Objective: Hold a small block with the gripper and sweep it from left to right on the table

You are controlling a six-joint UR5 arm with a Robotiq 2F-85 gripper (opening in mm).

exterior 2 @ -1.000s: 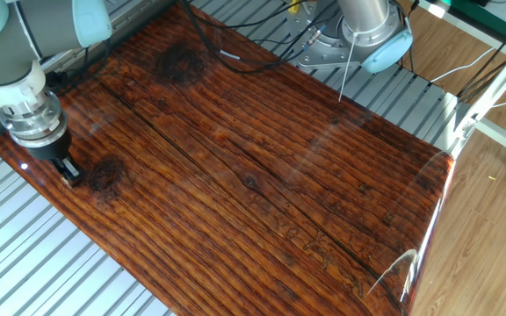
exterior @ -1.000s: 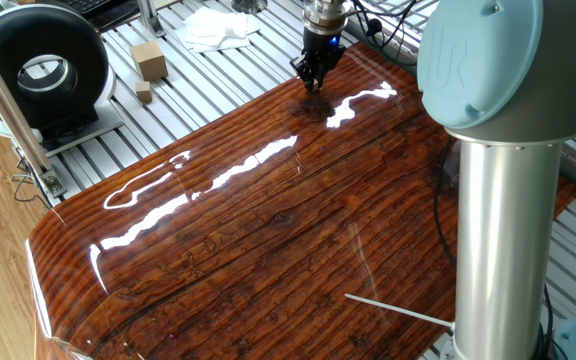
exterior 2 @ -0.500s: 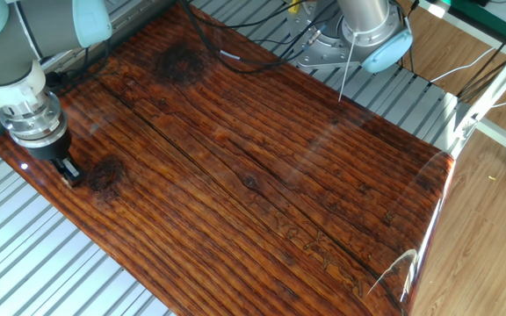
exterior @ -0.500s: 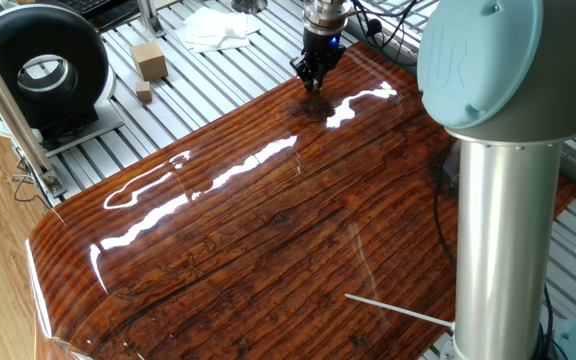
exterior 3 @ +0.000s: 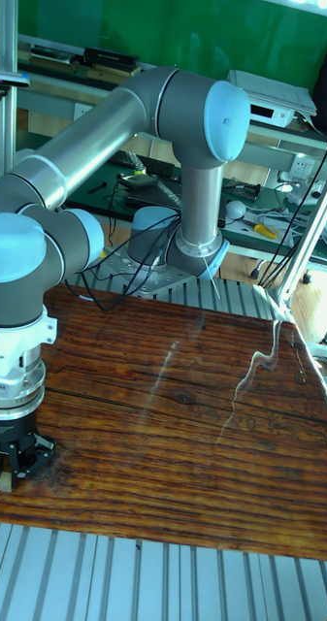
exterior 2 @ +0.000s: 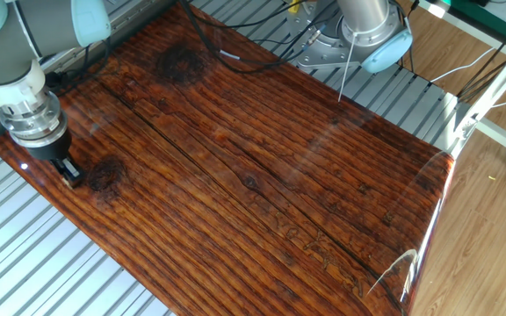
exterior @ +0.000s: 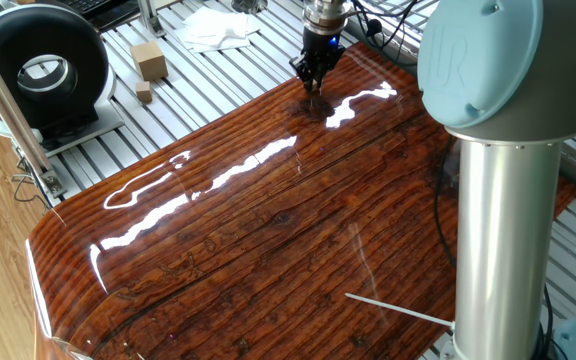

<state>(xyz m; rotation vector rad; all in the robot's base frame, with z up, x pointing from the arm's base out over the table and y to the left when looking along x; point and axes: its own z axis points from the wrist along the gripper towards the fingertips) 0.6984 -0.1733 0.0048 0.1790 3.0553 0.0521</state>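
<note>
Claw down at the table's left end near the front edge, fingers drawn together on the small block. I judge it is held low so the cube's underside can rub along the board, with the whole run to the right open ahead. Block shows only as a pale tan sliver between my black fingertips in the tall fixed view; both other views hide it.
</note>
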